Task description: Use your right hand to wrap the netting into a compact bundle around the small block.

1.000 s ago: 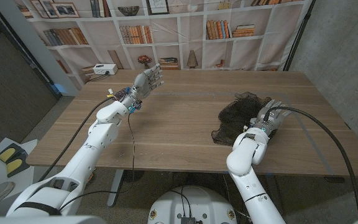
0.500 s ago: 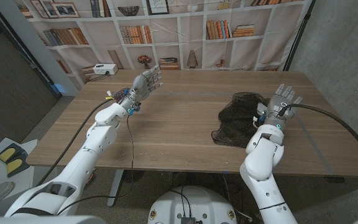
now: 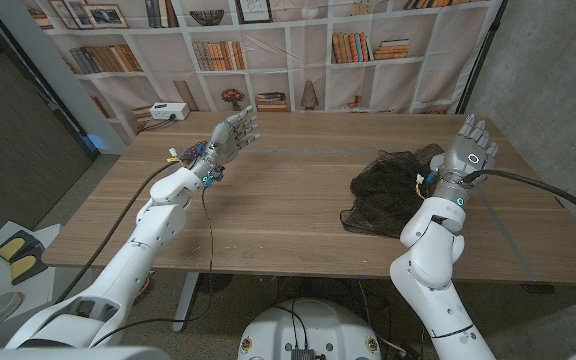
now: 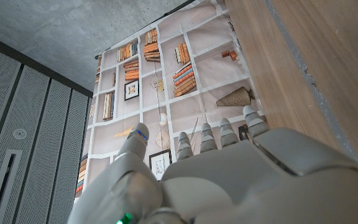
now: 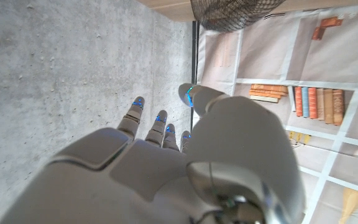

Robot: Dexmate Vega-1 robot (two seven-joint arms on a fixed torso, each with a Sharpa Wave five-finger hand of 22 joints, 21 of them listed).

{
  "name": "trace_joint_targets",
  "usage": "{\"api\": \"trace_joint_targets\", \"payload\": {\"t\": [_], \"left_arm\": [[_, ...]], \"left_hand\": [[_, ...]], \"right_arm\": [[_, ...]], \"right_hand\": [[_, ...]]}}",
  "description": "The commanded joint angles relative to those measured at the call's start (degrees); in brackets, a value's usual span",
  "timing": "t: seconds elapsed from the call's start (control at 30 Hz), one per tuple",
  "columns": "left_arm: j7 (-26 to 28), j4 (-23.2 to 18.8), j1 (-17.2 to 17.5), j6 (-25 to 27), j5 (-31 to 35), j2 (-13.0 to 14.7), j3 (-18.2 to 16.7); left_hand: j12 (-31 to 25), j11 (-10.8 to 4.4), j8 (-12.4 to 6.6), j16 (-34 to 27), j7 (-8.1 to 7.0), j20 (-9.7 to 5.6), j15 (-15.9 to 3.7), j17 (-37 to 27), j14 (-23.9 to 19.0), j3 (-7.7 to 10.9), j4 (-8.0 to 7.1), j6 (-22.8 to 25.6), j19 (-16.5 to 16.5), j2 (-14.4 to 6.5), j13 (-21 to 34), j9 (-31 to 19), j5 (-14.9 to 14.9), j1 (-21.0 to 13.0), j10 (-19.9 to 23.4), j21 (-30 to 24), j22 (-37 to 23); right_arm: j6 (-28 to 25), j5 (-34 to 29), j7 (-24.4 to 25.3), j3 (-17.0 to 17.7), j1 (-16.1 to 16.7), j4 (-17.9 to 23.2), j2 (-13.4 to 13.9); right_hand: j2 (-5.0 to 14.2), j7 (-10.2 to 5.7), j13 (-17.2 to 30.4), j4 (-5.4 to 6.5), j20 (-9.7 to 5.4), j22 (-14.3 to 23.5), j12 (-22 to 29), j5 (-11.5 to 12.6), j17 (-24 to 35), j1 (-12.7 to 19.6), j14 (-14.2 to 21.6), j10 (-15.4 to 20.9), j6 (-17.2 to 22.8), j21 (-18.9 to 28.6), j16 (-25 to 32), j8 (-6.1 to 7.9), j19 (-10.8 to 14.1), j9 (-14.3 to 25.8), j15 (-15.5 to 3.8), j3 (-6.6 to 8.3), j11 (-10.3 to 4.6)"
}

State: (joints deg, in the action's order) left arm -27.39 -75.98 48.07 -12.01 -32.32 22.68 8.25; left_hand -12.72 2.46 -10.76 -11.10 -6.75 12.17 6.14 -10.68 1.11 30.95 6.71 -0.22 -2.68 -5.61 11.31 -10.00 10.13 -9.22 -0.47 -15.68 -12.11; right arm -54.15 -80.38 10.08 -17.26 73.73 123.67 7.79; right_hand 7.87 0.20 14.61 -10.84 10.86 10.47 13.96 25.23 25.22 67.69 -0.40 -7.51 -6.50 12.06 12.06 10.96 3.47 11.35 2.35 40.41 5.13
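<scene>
Netting (image 3: 390,186) is seen in the head view as a dark, loose heap on the desk (image 3: 288,210), spread wide and not yet gathered. Just beside it, on its side away from the left arm, the right robot hand (image 3: 465,152) is raised above the desk with its fingers apart and nothing held. The left robot hand (image 3: 232,131) is held up well apart from the netting, fingers likewise spread and empty. For the step in hand, the right robot hand would best be lowered onto the outer edge of the netting, and the loose margin drawn inward over the middle of the heap, so that the mesh is folded on itself rather than pushed across the desk. Open mesh is likely to snag on fingertips, so a slow sweep and a clean release are judged wise. The small block cannot be made out; whether it lies under the netting cannot be told.

Fingers (image 4: 229,132) of the left robot hand are shown from the palm side in the left wrist view, extended and holding nothing, with a strip of desk (image 4: 316,56) alongside. The back of the hand is hidden.

Only a cut-off portion of the netting (image 5: 234,12) appears in the right wrist view, well apart from the right robot hand (image 5: 166,168), whose fingers are parted and empty. The block is not to be distinguished there either.
</scene>
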Motion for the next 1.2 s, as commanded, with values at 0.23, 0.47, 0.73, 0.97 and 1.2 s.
{"api": "trace_joint_targets", "payload": {"t": [0.23,0.47,0.73,0.97,1.2], "left_arm": [[-0.4,0.5,-0.4,-0.4,-0.2,-0.1,0.0],[0.8,-0.3,0.2,-0.7,-0.1,-0.2,-0.4],[1.4,-1.3,1.0,-0.6,-0.2,0.2,-0.8],[2.1,-1.9,1.7,-0.7,-0.3,0.5,-1.2],[2.6,-2.7,2.4,-0.3,-0.6,1.0,-1.7]], "left_hand": [[0.1,-0.07,0.06,0.0,-0.28,0.1,0.3,-0.1,-0.3,0.61,-0.04,-0.1,0.6,0.3,0.2,-0.3,0.1,0.4,0.1,0.0,-0.2],[0.1,0.19,0.01,0.1,-0.15,0.09,0.14,-0.1,-0.1,0.63,-0.06,0.1,0.7,0.3,0.2,-0.3,0.1,0.5,0.1,0.0,-0.2],[0.2,0.06,0.02,0.1,-0.4,0.09,-0.11,-0.1,0.0,0.68,-0.11,0.1,0.7,0.2,0.2,-0.3,0.1,0.5,-0.4,0.0,-0.2],[0.5,-0.47,0.07,0.1,-0.57,0.09,-0.1,-0.1,0.1,0.69,-0.17,0.0,0.8,0.1,0.2,-0.3,0.1,0.6,-1.1,0.0,-0.2],[0.7,-0.55,0.08,0.3,-0.66,0.09,-0.15,-0.1,0.5,0.71,-0.22,0.0,0.7,0.1,0.2,-0.3,0.1,0.7,-1.5,0.1,-0.2]], "right_arm": [[1.0,11.1,12.0,0.9,-0.4,1.3,0.9],[13.7,28.7,24.0,5.3,1.5,1.7,3.8],[45.1,64.6,21.5,15.8,3.9,-2.8,9.4],[61.6,84.2,13.7,16.9,2.0,-11.2,13.7],[68.8,94.2,7.2,15.3,-0.2,-16.3,17.8]], "right_hand": [[-5.12,-1.74,-0.6,3.91,-7.73,0.3,3.2,5.1,-0.4,-6.0,8.5,9.9,9.5,4.7,2.9,1.92,11.5,-0.1,-3.36,2.72,-1.54],[-5.83,-2.71,-1.6,8.63,-7.88,0.1,4.5,-6.6,-0.4,-21.1,14.6,19.2,21.6,6.1,4.8,3.6,17.5,-0.2,-4.07,-6.04,-2.65],[-5.79,-2.34,-2.5,15.58,-5.9,0.1,1.3,-14.6,-2.1,-38.7,13.2,18.9,21.5,3.9,3.3,1.18,14.9,-0.1,-0.52,-16.16,0.11],[-5.44,-2.58,-2.6,16.42,-4.18,0.2,-0.1,-15.1,-2.7,-41.7,11.5,17.1,19.7,2.5,2.3,0.31,12.3,-0.1,-0.68,-17.7,-0.25],[-5.44,-2.8,-2.6,16.71,-3.88,0.2,0.0,-15.2,-2.9,-43.0,11.6,18.1,19.3,2.1,2.2,0.15,11.7,-0.2,-0.58,-18.35,0.11]]}}
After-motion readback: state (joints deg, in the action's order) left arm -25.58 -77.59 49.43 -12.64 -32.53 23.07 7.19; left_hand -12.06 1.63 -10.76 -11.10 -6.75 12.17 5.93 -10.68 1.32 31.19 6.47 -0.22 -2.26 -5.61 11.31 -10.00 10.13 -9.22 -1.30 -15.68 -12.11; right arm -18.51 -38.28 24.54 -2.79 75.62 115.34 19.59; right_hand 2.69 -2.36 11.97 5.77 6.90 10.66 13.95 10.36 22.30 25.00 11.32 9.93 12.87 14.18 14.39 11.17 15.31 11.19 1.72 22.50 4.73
